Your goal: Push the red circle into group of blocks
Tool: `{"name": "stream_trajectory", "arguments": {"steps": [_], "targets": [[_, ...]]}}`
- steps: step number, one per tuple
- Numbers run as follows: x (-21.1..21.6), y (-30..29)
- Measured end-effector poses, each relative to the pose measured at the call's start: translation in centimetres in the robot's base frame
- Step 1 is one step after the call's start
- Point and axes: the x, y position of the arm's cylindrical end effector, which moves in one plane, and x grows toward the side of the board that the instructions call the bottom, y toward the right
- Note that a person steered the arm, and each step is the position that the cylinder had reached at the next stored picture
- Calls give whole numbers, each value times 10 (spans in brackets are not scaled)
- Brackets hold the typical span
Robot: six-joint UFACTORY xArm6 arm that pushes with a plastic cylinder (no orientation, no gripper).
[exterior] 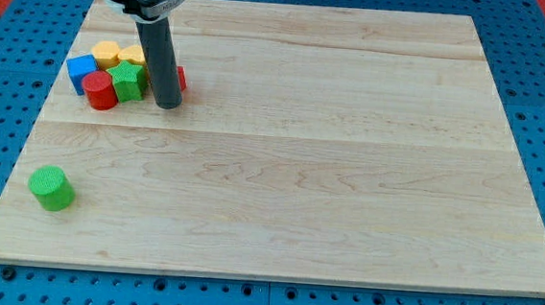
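Observation:
The red circle stands at the view's upper left, touching a cluster of blocks. In the cluster are a blue block, two yellow blocks and a green star-like block. My tip rests on the board just right of the green block, about a block's width right of the red circle. Another red block shows partly behind the rod on its right; its shape is hidden.
A green cylinder stands alone near the view's lower left corner of the wooden board. Blue pegboard surrounds the board on all sides.

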Motion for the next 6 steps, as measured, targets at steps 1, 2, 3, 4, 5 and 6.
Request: {"name": "stream_trajectory", "arguments": {"steps": [1,2,3,4,5,6], "targets": [[56,0],[101,-33],[105,-106],[77,-108],[55,-97],[28,-94]]}}
